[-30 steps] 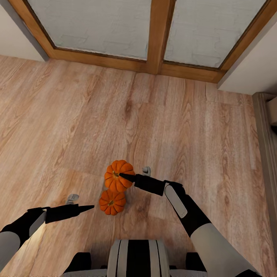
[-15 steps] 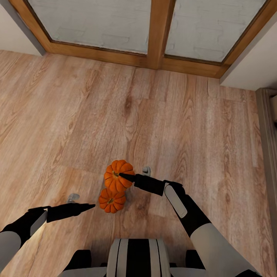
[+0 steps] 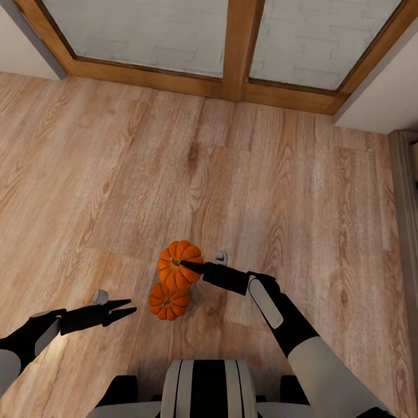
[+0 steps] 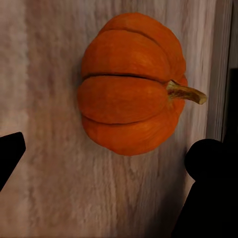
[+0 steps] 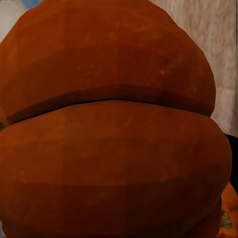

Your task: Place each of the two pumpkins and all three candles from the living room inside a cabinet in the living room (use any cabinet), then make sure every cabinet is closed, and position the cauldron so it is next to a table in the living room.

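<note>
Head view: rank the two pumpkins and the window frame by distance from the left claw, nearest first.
1. Lower pumpkin, on the floor just ahead of the open left claw.
2. Upper pumpkin, just beyond it, at the right claw.
3. Window frame, far off at the top of the view.

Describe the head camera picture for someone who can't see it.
Two small orange pumpkins sit together on a wood plank floor. The right hand reaches onto the farther pumpkin, while the left hand, open, points at the nearer one. A wood-framed window lies beyond.
</note>
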`<state>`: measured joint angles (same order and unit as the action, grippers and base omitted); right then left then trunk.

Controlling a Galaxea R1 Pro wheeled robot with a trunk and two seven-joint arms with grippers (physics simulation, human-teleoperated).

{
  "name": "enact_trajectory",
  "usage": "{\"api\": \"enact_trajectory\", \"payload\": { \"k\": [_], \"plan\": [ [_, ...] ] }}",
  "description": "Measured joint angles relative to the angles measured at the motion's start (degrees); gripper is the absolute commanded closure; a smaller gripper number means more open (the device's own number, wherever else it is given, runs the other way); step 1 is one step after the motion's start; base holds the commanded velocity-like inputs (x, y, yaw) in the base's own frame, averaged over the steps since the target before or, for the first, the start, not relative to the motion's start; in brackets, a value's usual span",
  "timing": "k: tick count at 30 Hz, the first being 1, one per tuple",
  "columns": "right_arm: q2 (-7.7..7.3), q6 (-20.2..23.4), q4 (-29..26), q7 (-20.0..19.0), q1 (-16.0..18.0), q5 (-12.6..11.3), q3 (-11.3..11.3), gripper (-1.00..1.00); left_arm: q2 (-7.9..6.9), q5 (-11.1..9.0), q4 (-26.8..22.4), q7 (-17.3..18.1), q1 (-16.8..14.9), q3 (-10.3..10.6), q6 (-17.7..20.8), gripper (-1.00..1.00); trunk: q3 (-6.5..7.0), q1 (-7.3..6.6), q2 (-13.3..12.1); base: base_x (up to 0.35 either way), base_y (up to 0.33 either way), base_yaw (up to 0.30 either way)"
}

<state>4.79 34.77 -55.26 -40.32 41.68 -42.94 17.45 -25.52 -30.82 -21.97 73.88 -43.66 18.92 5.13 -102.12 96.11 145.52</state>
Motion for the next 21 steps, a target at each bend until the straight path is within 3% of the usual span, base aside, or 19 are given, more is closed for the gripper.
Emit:
{"api": "enact_trajectory", "payload": {
  "k": [5, 21],
  "plan": [
    [0.04, 0.02, -0.01, 0.0, 0.01, -0.07, -0.01, 1.0, 0.0, 0.0, -0.24, 0.02, 0.01, -0.01, -0.04, -1.0, -0.01, 0.0, 0.0, 0.0, 0.0, 0.0],
    [0.2, -0.1, -0.08, -0.06, 0.01, 0.29, 0.06, 1.0, -0.17, 0.0, -0.54, 0.12, 0.02, -0.03, -0.04, -1.0, -2.85, 0.33, 0.17, 0.0, 0.0, 0.0]
  ]
}}
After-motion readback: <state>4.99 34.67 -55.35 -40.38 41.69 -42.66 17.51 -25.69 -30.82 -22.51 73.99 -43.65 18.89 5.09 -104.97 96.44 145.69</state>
